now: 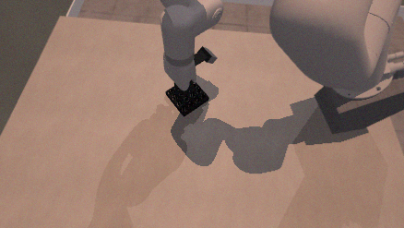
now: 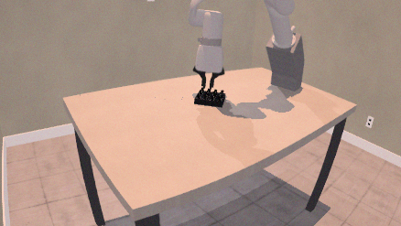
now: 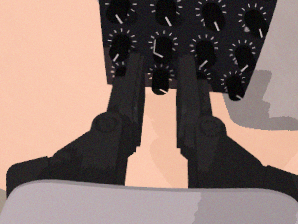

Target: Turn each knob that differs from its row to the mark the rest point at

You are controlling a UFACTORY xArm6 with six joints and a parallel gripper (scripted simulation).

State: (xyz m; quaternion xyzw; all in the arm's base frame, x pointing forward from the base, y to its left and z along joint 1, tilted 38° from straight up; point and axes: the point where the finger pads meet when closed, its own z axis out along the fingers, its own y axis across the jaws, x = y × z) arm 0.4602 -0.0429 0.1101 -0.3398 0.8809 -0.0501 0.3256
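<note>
The black knob box [image 1: 185,104] [image 2: 209,102] [image 3: 145,31] stands on the table. My gripper [image 2: 208,88] [image 3: 161,74] is open a little, fingertips just above the knobs, nothing held. In the wrist view one knob [image 3: 163,46] shows in the gap between the fingertips; its white line bends, its top part running up and slightly left. The other visible lines of its row run down-left, as on the right-end knob [image 3: 243,54]. In the row above, such as the left-end knob [image 3: 117,11], lines run down-right. The fingers partly hide the lowest row; the box's upper part is out of view.
The wooden table [image 1: 92,67] [image 2: 146,158] carries the box. The arm's base stands on a dark pedestal [image 2: 286,69] at the table's back right. The arm's shadow falls beside the box. Printed names are too small to read.
</note>
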